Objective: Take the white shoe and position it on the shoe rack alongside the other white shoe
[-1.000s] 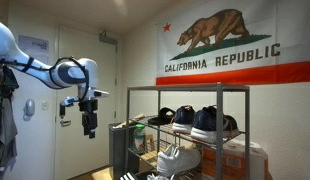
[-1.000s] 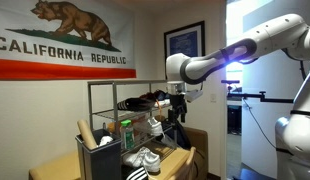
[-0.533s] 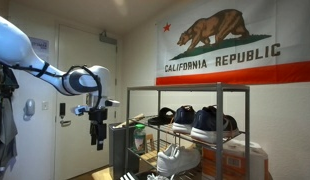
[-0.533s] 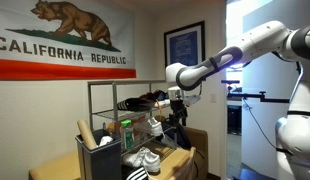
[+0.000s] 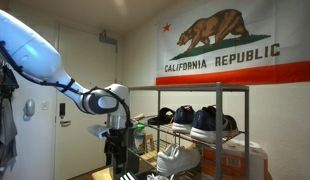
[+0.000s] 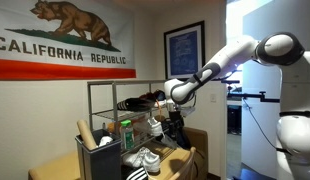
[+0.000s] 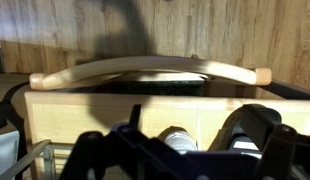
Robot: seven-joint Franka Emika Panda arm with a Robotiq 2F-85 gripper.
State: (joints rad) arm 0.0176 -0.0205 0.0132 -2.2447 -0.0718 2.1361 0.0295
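Observation:
The grey metal shoe rack (image 5: 223,92) stands under the flag; it also shows in an exterior view (image 6: 93,92). One white shoe (image 5: 181,157) sits on its lower shelf, seen as a small white shape in an exterior view (image 6: 152,125). A second white shoe (image 6: 147,158) lies low beside the rack, barely showing at the frame's bottom (image 5: 156,177). My gripper (image 5: 113,153) hangs low by the rack's end, above that shoe (image 6: 173,127). In the wrist view its dark fingers (image 7: 175,150) are spread and hold nothing. A pale shoe and a dark shoe can partly be made out there.
Dark navy sneakers (image 5: 211,122) and black slide sandals (image 5: 165,116) lie on the rack's top shelf. A dark bin with a brown roll (image 6: 103,152) and a striped black item (image 6: 135,172) stand by the rack. A wooden chair (image 7: 85,112) with a curved back rail (image 7: 145,68) faces the wrist.
The arm has swung from near the door toward the rack and dropped lower. The gripper now hangs close beside the rack's end. The shoes have not moved.

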